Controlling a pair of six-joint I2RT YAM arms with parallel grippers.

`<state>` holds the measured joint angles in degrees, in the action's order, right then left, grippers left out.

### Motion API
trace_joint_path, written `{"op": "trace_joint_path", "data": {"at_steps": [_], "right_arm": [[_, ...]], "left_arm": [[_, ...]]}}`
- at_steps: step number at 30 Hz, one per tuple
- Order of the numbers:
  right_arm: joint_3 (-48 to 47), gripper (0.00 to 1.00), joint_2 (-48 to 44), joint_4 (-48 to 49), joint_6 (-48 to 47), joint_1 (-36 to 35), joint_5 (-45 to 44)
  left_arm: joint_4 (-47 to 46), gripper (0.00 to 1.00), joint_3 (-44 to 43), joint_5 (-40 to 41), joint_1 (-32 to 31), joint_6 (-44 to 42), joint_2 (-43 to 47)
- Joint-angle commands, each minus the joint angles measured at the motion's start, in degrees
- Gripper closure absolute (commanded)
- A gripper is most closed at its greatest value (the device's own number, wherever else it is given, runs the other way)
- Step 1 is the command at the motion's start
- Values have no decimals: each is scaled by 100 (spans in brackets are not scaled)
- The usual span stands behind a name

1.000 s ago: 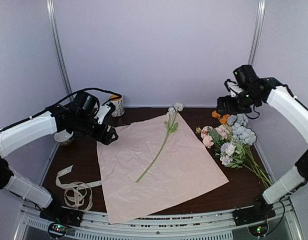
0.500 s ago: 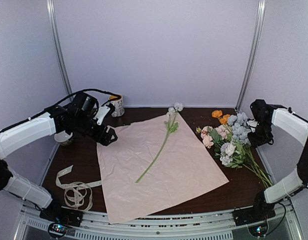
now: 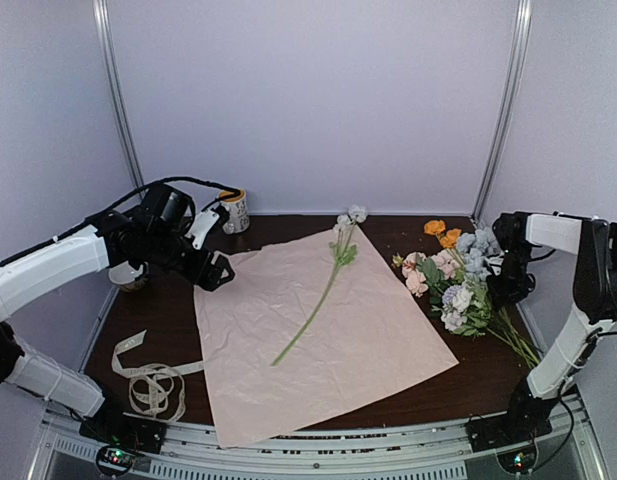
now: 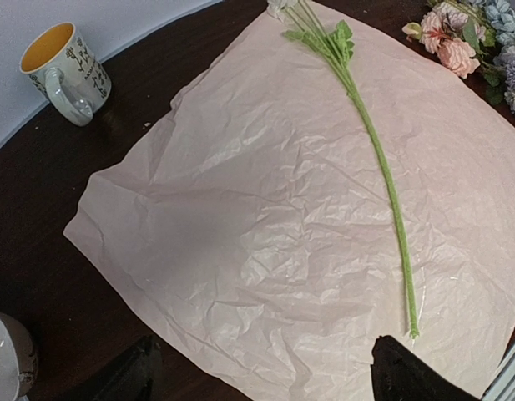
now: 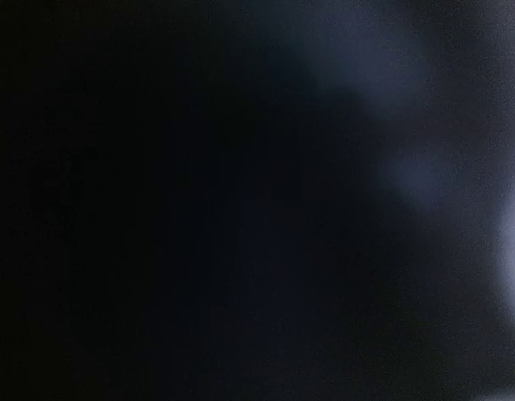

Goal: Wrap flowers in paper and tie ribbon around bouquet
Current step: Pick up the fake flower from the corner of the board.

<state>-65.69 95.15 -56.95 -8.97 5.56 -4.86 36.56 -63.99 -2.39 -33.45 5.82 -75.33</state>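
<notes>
One long green stem with a white bloom [image 3: 310, 308] lies slantwise across the large pale pink sheet of thin wrapping paper [image 3: 368, 340], spread flat on the dark brown table [image 3: 488, 375]. The mixed bunch of artificial flowers [image 3: 466, 285] lies just off the sheet's right edge. The right gripper [image 3: 508, 288] is low beside the bunch. I cannot tell whether it is released or clenched, because its own camera shows only darkness. The left gripper [image 3: 216, 268] hovers over the sheet's left corner, spread wide and grasping nothing. A cream-beige fabric ribbon [image 3: 148, 380] lies looped at front left.
</notes>
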Motion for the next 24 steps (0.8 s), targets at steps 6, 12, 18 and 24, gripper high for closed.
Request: {"op": "trace_joint_path", "data": {"at_steps": [6, 12, 18, 24], "right_arm": [[-378, 79, 108, -371, 52, 17, -175], [-381, 100, -497, -391, -1, -8, -364], [-546, 100, -992, -499, 31, -143, -615], [-1633, 100, -1547, -959, 274, -884, -184]], "left_arm": [[-114, 11, 65, -6, -6, -113, 153], [-114, 11, 67, 11, -11, -110, 86], [-114, 11, 50, -34, -6, -107, 55], [-186, 11, 75, -78, -9, -101, 50]]}}
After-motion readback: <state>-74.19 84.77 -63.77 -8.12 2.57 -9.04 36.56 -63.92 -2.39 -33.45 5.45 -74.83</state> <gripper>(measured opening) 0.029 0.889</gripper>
